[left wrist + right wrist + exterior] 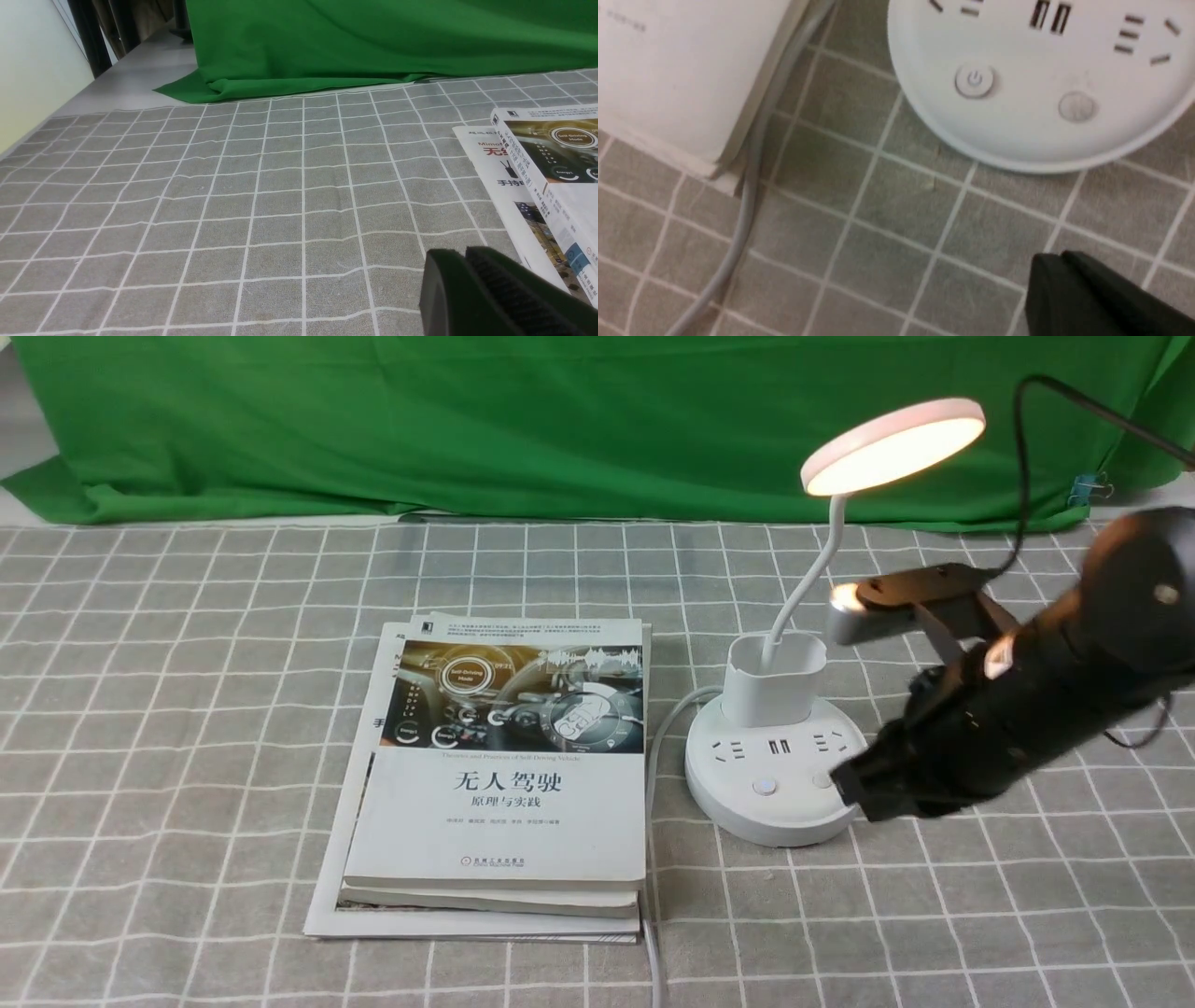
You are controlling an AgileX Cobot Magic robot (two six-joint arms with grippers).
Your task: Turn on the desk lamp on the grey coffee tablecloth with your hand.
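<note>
The left hand (460, 255), largely cut off, appears pressed together. The right hand (861, 793), likewise closed, is seen just beside the base of the lit desk lamp (747, 812), whose right edge is hidden by it, on the grey coffee tablecloth (187, 709) beside stacked books (504, 803).

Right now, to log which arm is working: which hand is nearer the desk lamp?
Right. The right hand is beside the desk lamp, near its base buttons. The left hand is over the grey coffee tablecloth past the books.
</note>
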